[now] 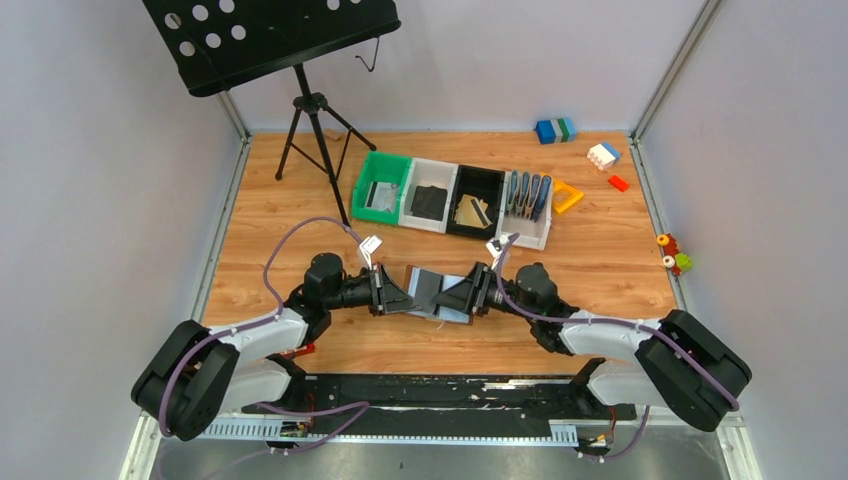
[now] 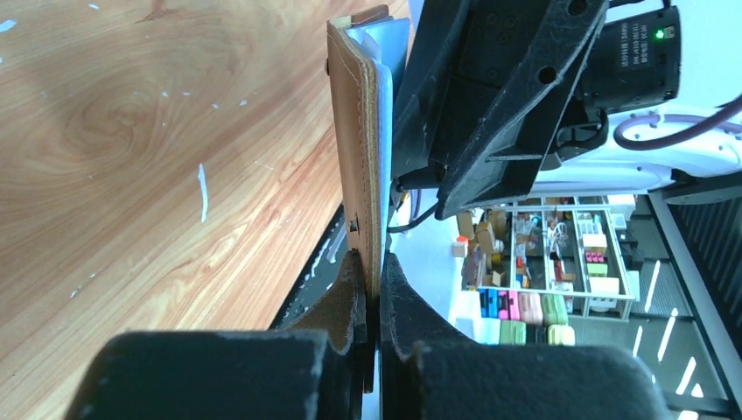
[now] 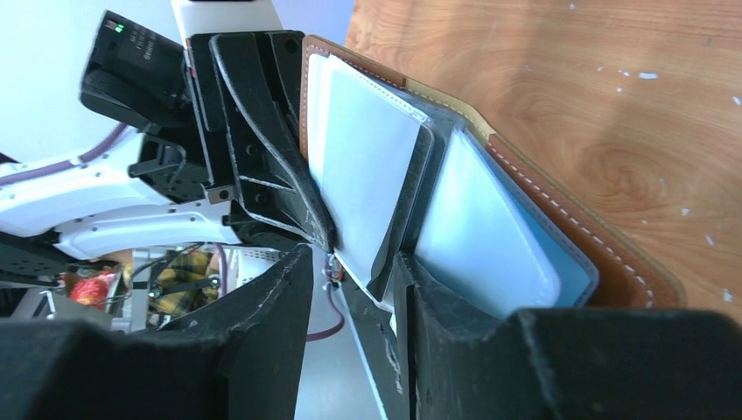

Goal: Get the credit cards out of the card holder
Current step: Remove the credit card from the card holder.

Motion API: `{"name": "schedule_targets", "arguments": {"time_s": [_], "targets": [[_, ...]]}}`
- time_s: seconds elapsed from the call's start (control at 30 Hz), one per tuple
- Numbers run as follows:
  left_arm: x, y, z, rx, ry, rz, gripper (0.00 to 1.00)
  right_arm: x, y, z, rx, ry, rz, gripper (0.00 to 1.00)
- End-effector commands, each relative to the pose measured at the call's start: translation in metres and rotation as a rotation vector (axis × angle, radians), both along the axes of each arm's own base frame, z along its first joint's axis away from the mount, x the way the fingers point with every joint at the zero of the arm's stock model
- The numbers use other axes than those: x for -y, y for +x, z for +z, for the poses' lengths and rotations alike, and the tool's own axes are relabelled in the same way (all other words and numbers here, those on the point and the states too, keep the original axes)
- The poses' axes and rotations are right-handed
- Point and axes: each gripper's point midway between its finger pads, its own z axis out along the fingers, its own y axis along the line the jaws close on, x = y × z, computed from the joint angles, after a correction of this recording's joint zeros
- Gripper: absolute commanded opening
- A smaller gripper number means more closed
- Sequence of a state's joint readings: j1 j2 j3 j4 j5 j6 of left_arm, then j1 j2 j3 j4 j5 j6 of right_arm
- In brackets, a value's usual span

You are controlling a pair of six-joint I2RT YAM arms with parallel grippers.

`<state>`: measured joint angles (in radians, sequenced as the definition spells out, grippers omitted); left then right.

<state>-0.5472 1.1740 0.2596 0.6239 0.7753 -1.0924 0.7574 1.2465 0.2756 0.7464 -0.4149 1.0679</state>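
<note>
Near the bench's near edge, the brown leather folding card holder (image 3: 612,254) is clamped by the left gripper (image 2: 378,289). Its blue-grey pockets (image 3: 367,157) are turned toward the right gripper (image 3: 350,258), whose hold cannot be told.

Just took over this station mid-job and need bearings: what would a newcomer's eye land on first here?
First, dead centre: the left hand clamps one edge of the open brown leather card holder with grey-blue pockets, the right hand at its opposite side. Then the row of green, white and black plastic bins behind it, and the black perforated music stand far left.
</note>
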Motion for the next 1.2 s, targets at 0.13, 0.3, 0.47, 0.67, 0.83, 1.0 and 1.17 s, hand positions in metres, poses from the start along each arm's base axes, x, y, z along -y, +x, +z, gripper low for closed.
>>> {"name": "schedule_targets", "arguments": {"time_s": [0.13, 0.3, 0.47, 0.67, 0.83, 1.0, 1.17], "targets": [[0.002, -0.020, 0.050, 0.110, -0.172, -0.088, 0.00, 0.010, -0.006, 0.051, 0.070, 0.221, -0.003, 0.35], [0.008, -0.032, 0.077, 0.137, -0.273, -0.135, 0.00, 0.009, -0.010, 0.071, 0.114, 0.267, 0.026, 0.36], [0.016, -0.037, 0.079, 0.144, -0.266, -0.156, 0.00, 0.012, -0.012, 0.087, 0.157, 0.309, 0.025, 0.37], [0.015, -0.038, 0.084, 0.157, -0.273, -0.152, 0.00, 0.019, -0.007, 0.084, 0.159, 0.274, -0.033, 0.42], [0.015, -0.037, 0.079, 0.149, -0.256, -0.147, 0.00, 0.019, -0.015, 0.104, 0.208, 0.328, 0.004, 0.32], [0.018, -0.038, 0.086, 0.149, -0.282, -0.162, 0.00, 0.011, -0.020, 0.111, 0.216, 0.337, 0.073, 0.29], [0.023, -0.043, 0.094, 0.155, -0.312, -0.189, 0.00, 0.004, -0.016, 0.100, 0.174, 0.303, 0.088, 0.32]]}}
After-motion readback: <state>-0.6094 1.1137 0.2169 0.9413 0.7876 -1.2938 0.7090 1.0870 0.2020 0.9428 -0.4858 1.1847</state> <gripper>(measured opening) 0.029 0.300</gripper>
